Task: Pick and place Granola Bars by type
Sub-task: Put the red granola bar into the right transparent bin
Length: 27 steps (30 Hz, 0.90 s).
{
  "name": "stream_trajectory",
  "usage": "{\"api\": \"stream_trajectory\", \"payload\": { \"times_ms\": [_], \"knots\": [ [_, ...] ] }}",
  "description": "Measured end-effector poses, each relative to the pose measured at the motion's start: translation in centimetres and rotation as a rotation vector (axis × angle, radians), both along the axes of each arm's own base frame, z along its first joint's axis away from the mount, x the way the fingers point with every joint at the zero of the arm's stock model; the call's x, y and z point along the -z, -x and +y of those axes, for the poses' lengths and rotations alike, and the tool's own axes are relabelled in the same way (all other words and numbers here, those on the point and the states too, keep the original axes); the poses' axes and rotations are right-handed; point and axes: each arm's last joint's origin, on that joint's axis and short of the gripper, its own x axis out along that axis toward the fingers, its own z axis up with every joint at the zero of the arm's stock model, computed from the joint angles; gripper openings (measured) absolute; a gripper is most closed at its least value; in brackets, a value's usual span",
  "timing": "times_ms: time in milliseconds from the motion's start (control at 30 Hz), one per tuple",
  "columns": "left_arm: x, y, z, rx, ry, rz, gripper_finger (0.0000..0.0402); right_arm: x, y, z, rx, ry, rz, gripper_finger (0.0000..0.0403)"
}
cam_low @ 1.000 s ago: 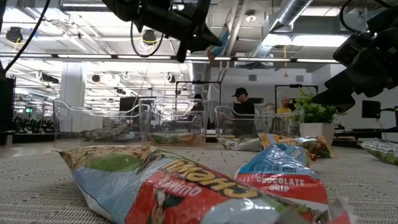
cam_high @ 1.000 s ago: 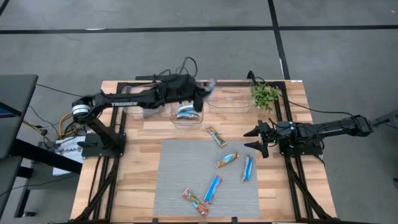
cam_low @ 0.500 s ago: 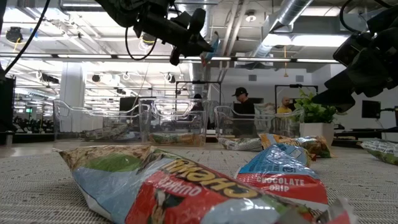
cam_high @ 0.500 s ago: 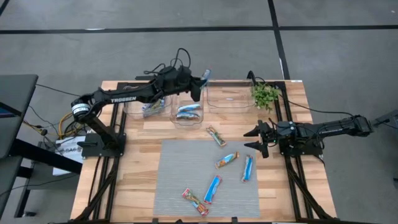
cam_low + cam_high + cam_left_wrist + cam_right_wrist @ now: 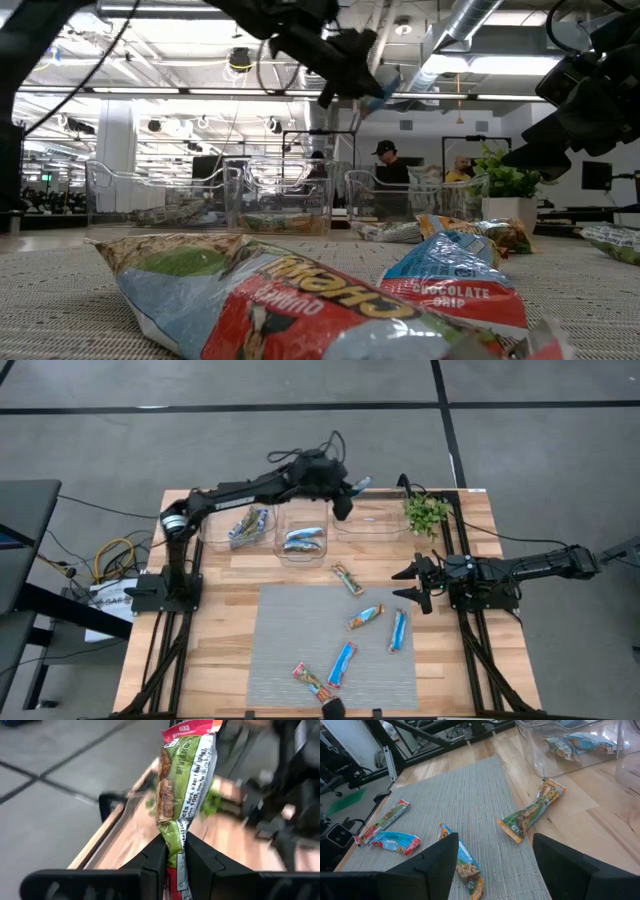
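The left gripper (image 5: 345, 495), jaws clamped on a green-and-red foil-wrapped granola bar (image 5: 182, 785), holds it in the air over the right-hand clear plastic bin (image 5: 372, 518) at the table's far edge. The right gripper (image 5: 413, 585) waits, jaws wide apart, beside the grey woven mat (image 5: 300, 630), where five more wrapped bars (image 5: 341, 663) lie loose
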Motion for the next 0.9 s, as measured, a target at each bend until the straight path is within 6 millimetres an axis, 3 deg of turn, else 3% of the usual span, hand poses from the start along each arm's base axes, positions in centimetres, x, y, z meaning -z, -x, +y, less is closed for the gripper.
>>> {"api": "stream_trajectory", "payload": {
  "times_ms": [267,467,667,900],
  "knots": [
    [1.0,-3.3,0.9,0.078,-0.033,0.217,0.0052,0.0,0.0,0.0,0.000,0.000,0.000,0.0249],
    [2.3,-3.9,1.0,0.094,-0.052,0.260,0.0052,0.0,0.0,0.0,0.000,0.000,0.000,0.0249],
    [2.3,-3.9,1.2,0.050,-0.134,0.294,0.0055,0.0,0.0,0.0,0.000,0.000,0.000,0.0249],
    [2.3,-3.8,1.3,0.056,-0.160,0.304,0.0117,0.0,0.0,0.0,0.000,0.000,0.000,0.0249]
  ]
}}
